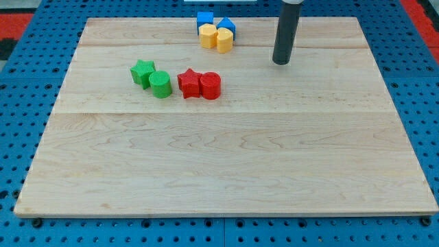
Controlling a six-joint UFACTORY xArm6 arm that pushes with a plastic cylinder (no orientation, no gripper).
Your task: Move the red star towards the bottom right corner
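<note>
The red star [188,83] lies on the wooden board [226,171], left of centre in the upper half. A red cylinder [210,86] touches its right side. My tip [281,62] is at the view's upper right of the red pair, well apart from them, about a hundred pixels right of the red cylinder and a little higher. It touches no block.
A green star [143,72] and a green cylinder [160,84] sit together left of the red star. At the board's top edge a cluster holds two blue blocks [204,18] [226,26] and two yellow blocks [208,35] [224,39].
</note>
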